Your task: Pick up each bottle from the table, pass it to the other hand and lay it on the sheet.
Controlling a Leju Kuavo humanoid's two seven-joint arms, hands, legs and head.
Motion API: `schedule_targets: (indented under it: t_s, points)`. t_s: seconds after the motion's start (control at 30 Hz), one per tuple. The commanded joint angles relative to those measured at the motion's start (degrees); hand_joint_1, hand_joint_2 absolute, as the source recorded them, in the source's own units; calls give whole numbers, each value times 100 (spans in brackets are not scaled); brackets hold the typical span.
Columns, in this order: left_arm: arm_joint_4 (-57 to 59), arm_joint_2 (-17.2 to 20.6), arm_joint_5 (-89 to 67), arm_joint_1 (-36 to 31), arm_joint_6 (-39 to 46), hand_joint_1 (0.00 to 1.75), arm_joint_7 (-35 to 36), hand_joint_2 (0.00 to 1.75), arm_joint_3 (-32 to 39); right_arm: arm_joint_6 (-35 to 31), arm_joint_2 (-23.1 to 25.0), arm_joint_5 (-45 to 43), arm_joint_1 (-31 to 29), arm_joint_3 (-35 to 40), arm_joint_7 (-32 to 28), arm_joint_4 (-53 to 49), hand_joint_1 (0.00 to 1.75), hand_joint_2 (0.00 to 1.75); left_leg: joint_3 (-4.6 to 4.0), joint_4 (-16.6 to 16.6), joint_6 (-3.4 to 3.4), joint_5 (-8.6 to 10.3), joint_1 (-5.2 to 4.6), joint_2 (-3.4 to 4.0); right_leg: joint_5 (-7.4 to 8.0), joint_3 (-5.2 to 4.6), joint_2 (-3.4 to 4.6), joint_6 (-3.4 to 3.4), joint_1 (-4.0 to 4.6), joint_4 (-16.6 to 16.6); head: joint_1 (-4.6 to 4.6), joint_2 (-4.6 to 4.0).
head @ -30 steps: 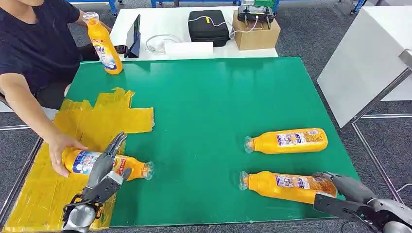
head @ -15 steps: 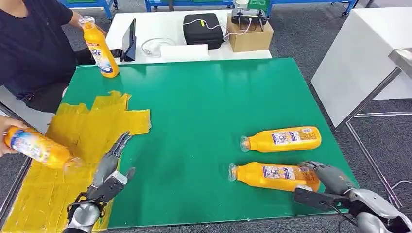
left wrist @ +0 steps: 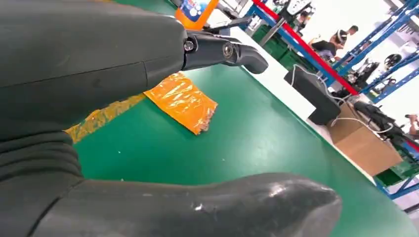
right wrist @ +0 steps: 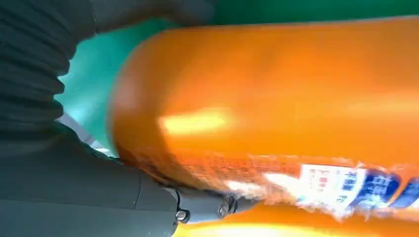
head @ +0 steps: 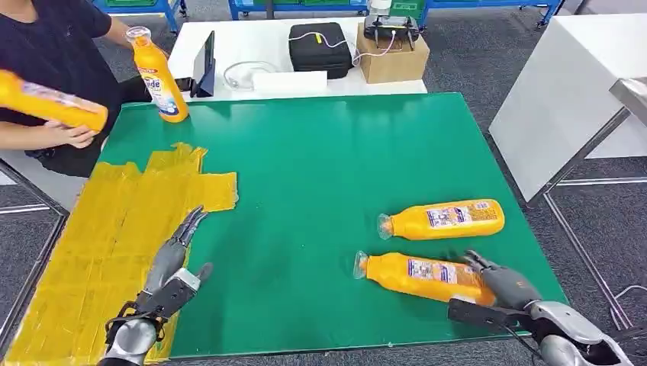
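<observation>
head view has the right hand at the base of the nearer lying bottle on the green table, fingers and thumb around its base; right wrist view shows that bottle close against the hand. a second bottle lies just beyond it. the left hand hovers empty, fingers straight and spread, at the edge of the yellow sheet. a person holds a third bottle beside the table; a fourth bottle stands upright at the far corner.
</observation>
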Motion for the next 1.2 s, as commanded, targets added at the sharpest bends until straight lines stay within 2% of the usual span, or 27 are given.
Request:
schedule_targets:
  t_s: [0.03, 0.13, 0.2, 0.3, 0.37, 0.4, 0.43, 0.47, 0.5, 0.53, 0.57, 0.6, 0.63, 0.8, 0.93, 1.2]
  points:
    - [405, 65, 11, -320, 11, 0, 67, 0, -300, 69, 310, 153, 32, 714, 61, 820, 0, 175, -8, -11, -2, 8, 12, -20, 6, 9, -27, -11, 14, -20, -7, 0]
    - [477, 63, 16, -386, 22, 0, 67, 0, -348, 189, 165, 117, 66, 790, 88, 782, 0, 175, 7, -9, -1, 4, 16, -21, 3, 20, -31, -7, 17, -26, 0, 0]
    - [602, 59, 22, -496, 19, 0, 54, 0, -411, 512, -72, 99, 104, 971, 168, 701, 0, 175, 3, -7, -1, 3, 19, -25, 4, 21, -36, -7, 19, -30, -2, 0]
    - [769, 27, 19, -633, 57, 0, 46, 0, -470, 469, -211, 31, 235, 1016, 144, 679, 0, 175, 16, -6, -4, -6, 21, -38, -1, 32, -48, -5, 24, -41, -4, 0]
    - [812, 35, 19, -654, 75, 0, 43, 0, -480, 466, -230, 25, 223, 1027, 142, 645, 0, 175, 21, -3, 3, -6, 21, -56, -9, -8, -66, -2, 25, -46, -2, 0]
    - [859, 44, 23, -669, 111, 0, 36, 0, -500, 469, -253, -2, 209, 1052, 150, 604, 0, 0, 21, -11, 8, -5, 24, -66, -11, 2, -75, 4, 29, -60, -2, 0]
    - [864, 51, 32, -672, 118, 0, 33, 0, -512, 472, -257, -17, 200, 1063, 158, 597, 0, 0, 45, -10, 8, -17, 28, -58, -21, 27, -58, 14, 31, -67, -2, 0]
    - [864, 51, 32, -672, 118, 0, 33, 0, -512, 472, -257, -17, 200, 1063, 158, 597, 0, 0, 34, -17, 10, -7, 28, -75, -16, 26, -81, 12, 32, -78, 0, 0]
    - [879, 61, 39, -676, 118, 0, 29, 0, -532, 520, -302, -78, 195, 1100, 155, 551, 0, 175, 47, -11, 9, -18, 31, -61, -21, 40, -65, 14, 33, -77, -2, 0]
    - [908, 74, 53, -692, 139, 0, 19, 0, -569, 537, -387, -210, 200, 1157, 163, 482, 0, 175, 52, -7, 9, -24, 31, -54, -26, 47, -58, 16, 32, -78, -2, 0]
    - [921, 81, 54, -697, 154, 0, 16, 0, -583, 527, -429, -309, 226, 1142, 138, 428, 65, 175, 44, -11, 11, -19, 32, -66, -23, 46, -73, 15, 33, -85, -2, 0]
    - [929, 94, 67, -695, 167, 0, 14, 0, -592, 512, -503, -421, 249, 1150, 138, 334, 175, 175, 40, -14, 12, -16, 31, -72, -21, 46, -80, 14, 32, -91, -2, 0]
    - [915, 106, 79, -682, 175, 0, 13, 0, -593, 487, -515, -545, 266, 1118, 135, 292, 175, 175, 55, -6, 14, -30, 32, -55, -28, 58, -61, 18, 31, -88, -2, 0]
    - [834, 131, 95, -623, 164, 0, 12, 0, -577, 439, -473, -620, 269, 1121, 160, 259, 175, 175, 47, -11, 26, -34, 34, -60, -24, 68, -70, 16, 33, -112, -2, 0]
    - [834, 131, 95, -623, 164, 0, 12, 0, -577, 439, -473, -620, 269, 1121, 160, 259, 175, 175, 49, -7, 25, -41, 37, -51, -23, 123, -59, 20, 35, -118, 0, 0]
    - [834, 131, 95, -623, 164, 0, 12, 0, -577, 439, -473, -620, 269, 1121, 160, 259, 175, 175, 42, -9, 29, -37, 34, -58, -20, 117, -67, 19, 34, -121, -2, 0]
